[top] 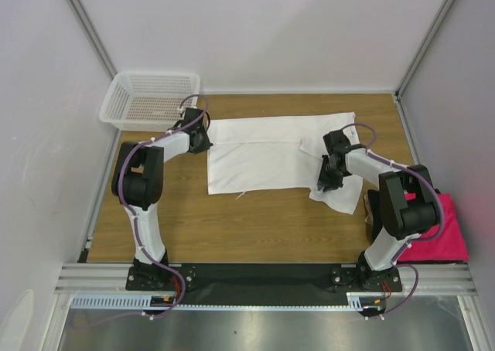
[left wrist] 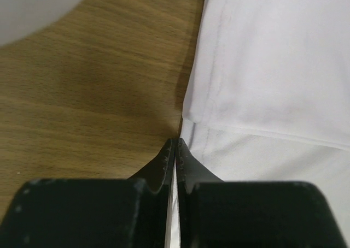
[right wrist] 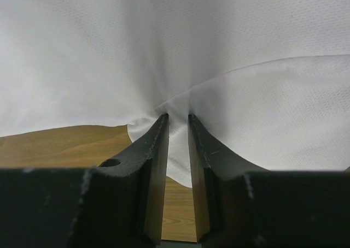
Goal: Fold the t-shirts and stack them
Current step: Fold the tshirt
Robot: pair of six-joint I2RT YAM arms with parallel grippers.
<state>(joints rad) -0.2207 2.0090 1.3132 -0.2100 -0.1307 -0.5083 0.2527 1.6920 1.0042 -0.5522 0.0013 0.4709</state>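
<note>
1. Where the two arms are bolted along its near edge, one wooden table (top: 255, 227) carries the work; its bare grain shows to the left of the cloth in the left wrist view.
2. One white shirt (top: 263, 154) lies spread flat across the far middle of the table; a fold line runs along its length, and a loose corner sticks out at its near right; it is the only white one in view.
3. Two white and black arms are in view; the left arm (top: 139, 173) reaches to the shirt's left edge; the right arm (top: 406, 200) bends in over its right end.
4. One basket (top: 155, 76) of white mesh sits at the far left corner, just beside the left arm's wrist.
5. One pink shirt (top: 448, 227) lies at the near right, beside the right arm's base and partly hidden by it, well apart from the white one; that makes two shirts in all.
6. Two grippers are in view; the left gripper (left wrist: 175, 141) has its fingers pressed together on a thin edge of the white shirt; the right gripper (right wrist: 178, 117) has its fingers narrow, with a bunched fold of the same shirt at their tips.
</note>
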